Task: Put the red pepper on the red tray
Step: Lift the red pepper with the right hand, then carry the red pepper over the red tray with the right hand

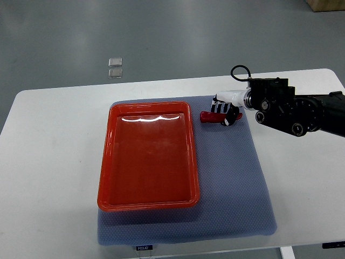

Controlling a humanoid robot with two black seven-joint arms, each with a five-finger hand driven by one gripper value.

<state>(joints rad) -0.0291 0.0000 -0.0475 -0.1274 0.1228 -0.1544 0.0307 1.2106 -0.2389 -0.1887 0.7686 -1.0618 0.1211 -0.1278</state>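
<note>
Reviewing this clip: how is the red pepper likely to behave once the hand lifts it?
The red pepper looks slim and elongated, so probably light. Its skin appears smooth, so it may slip within the right hand closed around its middle. Lying lengthwise on the blue mat, it might roll if released before reaching the red tray.

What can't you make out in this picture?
- Pepper: only its ends show; the right hand covers the middle.
- Grip: whether the fingers have closed on the pepper is unclear.
- Right arm: cut off by the right edge.
- Two small squares on the floor: too small to identify.
- Left arm: out of view.
</note>
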